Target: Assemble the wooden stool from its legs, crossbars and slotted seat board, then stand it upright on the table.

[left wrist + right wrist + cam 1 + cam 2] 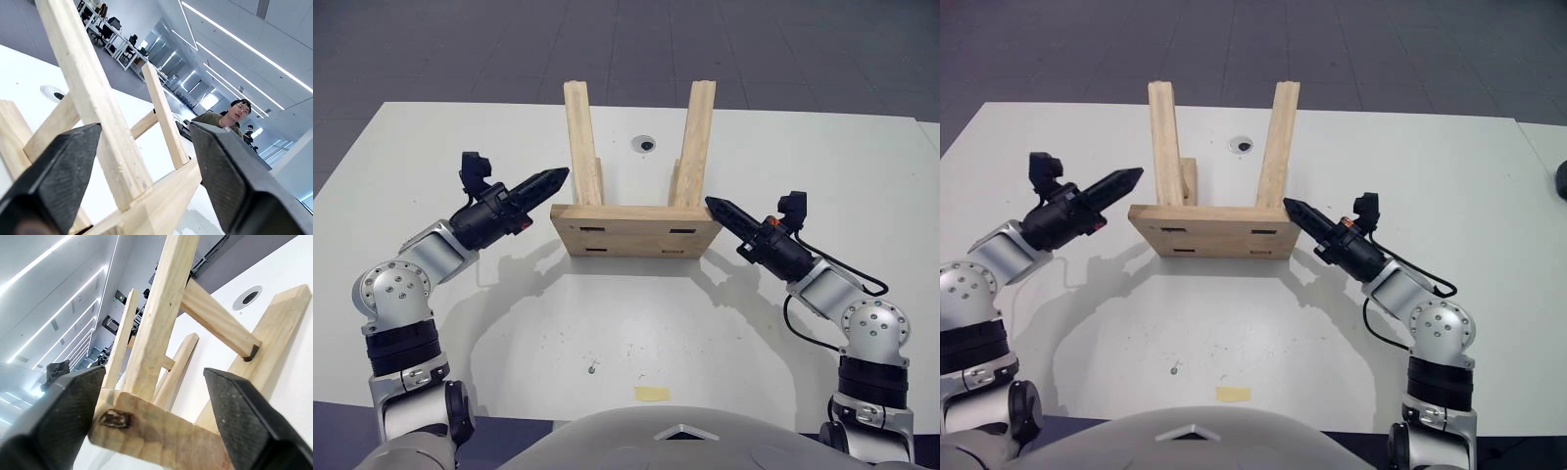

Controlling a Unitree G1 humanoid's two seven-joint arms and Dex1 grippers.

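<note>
1. Stool (636, 196) of pale, unpainted wood sits assembled mid-table, not on its feet. Seat board (636, 230) is nearest the robot, with the legs running away from it toward the far edge. Can't tell whether it's on its side or upside down.
2. Seat board is a flat rectangular plank with visible grain and four small dark rectangular slots in the face turned to the robot.
3. Legs are square-section sticks: left leg (582, 137), right leg (697, 137). More legs show behind them in the wrist views.
4. Crossbar (215, 320) is a thinner square stick, with its end seated in a leg's slot.
5. Left gripper (556, 177) is a black tapered shape just beside the left leg. Fingers are spread wide and hold nothing; the pads (49, 181) look matte and grainy.
6. Right gripper (712, 204) is at the seat board's right far corner. Its fingers (244, 421) are also spread apart, with the corner between them in the wrist view. Contact unclear.
7. Table (509, 323) is smooth and white, with a round hole (646, 144) between the legs.
8. Yellow paper slip (652, 394) lies near the front edge.
</note>
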